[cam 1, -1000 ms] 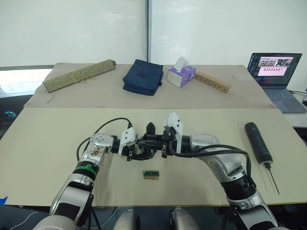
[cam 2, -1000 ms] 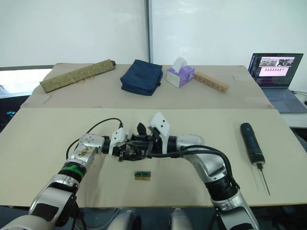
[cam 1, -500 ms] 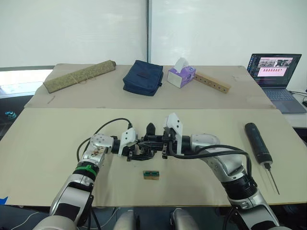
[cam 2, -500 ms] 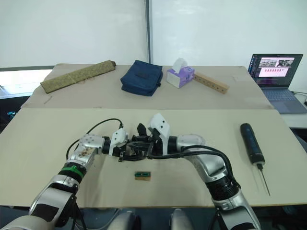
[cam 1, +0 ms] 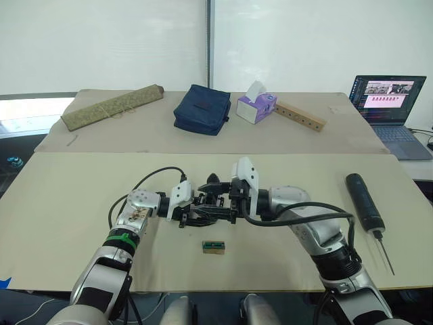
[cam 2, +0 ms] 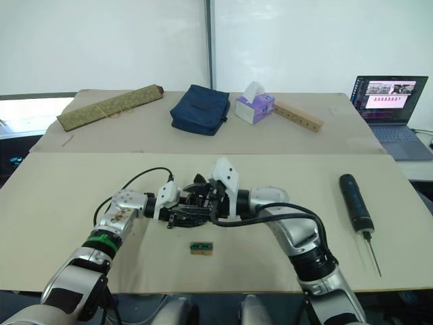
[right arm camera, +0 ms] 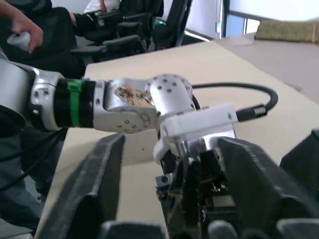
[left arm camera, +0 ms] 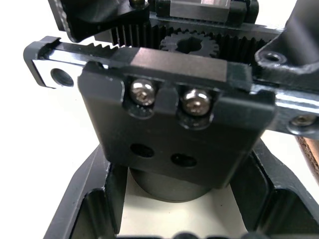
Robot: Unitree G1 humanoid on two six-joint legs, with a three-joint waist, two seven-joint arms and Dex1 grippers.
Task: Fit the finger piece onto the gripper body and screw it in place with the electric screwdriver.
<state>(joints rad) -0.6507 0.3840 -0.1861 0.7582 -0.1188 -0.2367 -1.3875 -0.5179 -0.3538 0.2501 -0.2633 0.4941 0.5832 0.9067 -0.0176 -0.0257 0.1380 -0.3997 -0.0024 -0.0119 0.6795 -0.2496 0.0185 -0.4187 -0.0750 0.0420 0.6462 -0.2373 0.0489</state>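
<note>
The gripper body (left arm camera: 179, 134) is a black block with a toothed rack, a gear and two screws. My left gripper (cam 1: 193, 211) is shut on its round base above the table's middle. My right gripper (cam 1: 218, 202) faces it from the right, open, with a finger (right arm camera: 99, 184) on each side of the gripper body (right arm camera: 199, 199). Among these black parts I cannot tell the finger piece apart. The electric screwdriver (cam 1: 365, 202) lies on the table at the far right, its thin bit (cam 1: 385, 254) pointing toward the front edge.
A small green-and-tan block (cam 1: 213, 246) lies just in front of the grippers. At the back are a rolled mat (cam 1: 111, 106), a blue pouch (cam 1: 201, 108), a tissue box (cam 1: 256, 105), a wooden bar (cam 1: 300, 115) and a laptop (cam 1: 389, 108). A person (right arm camera: 20, 30) sits to the left of the table.
My right gripper has spread its fingers wide around the gripper body. The left gripper keeps its hold and has not moved.
</note>
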